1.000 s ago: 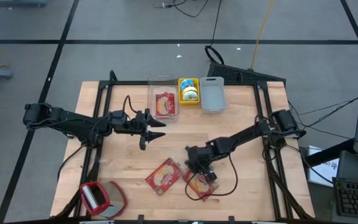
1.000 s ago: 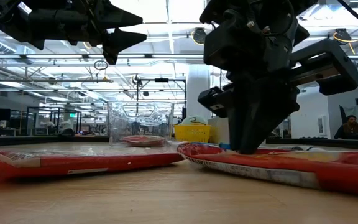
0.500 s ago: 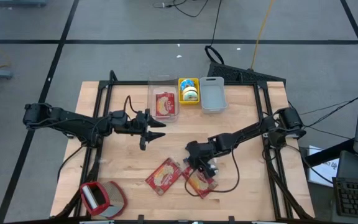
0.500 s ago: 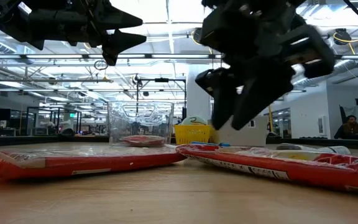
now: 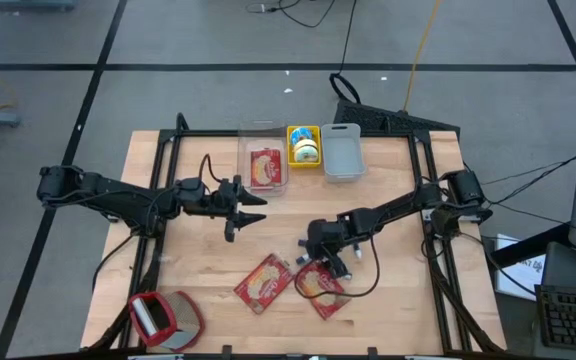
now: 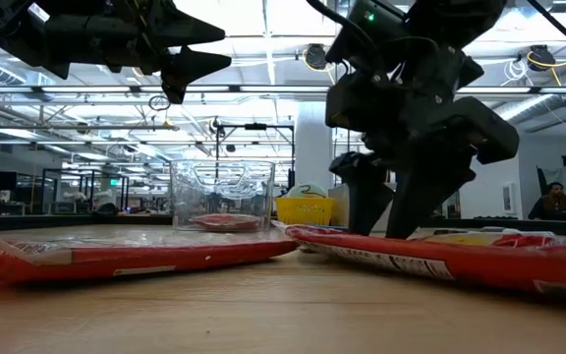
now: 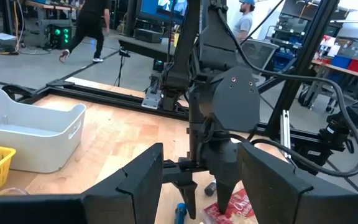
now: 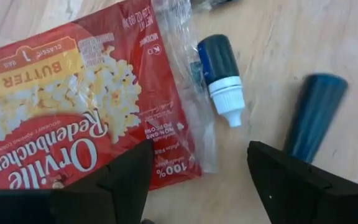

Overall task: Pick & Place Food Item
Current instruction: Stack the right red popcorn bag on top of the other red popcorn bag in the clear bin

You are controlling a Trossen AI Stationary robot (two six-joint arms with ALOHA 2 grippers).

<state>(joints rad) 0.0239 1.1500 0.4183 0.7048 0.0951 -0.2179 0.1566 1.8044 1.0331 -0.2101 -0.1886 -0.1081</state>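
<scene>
Two red popcorn bags lie flat on the table near its front: one (image 5: pixel 264 282) at the middle, the other (image 5: pixel 320 291) (image 8: pixel 73 118) right of it. A third bag (image 5: pixel 265 167) lies in a clear container at the back. My right gripper (image 5: pixel 317 262) (image 6: pixel 389 211) is open, slanting down over the right bag's far end, with nothing between its fingers. Beside that bag's clear seam lie a small blue bottle (image 8: pixel 219 68) and a blue pen-like piece (image 8: pixel 314 115). My left gripper (image 5: pixel 256 204) hangs open and level above the table's middle left.
At the far edge stand the clear container (image 5: pixel 261 133), a yellow basket (image 5: pixel 304 146) and a pale bin (image 5: pixel 342 152). A red and grey object (image 5: pixel 163 318) sits at the near left corner. Bare wood lies between the two arms. People show in the room behind.
My right gripper has opened and let go of the right popcorn bag, then moved a little toward the table's far edge and rolled slightly. The bag now lies flat on the table.
</scene>
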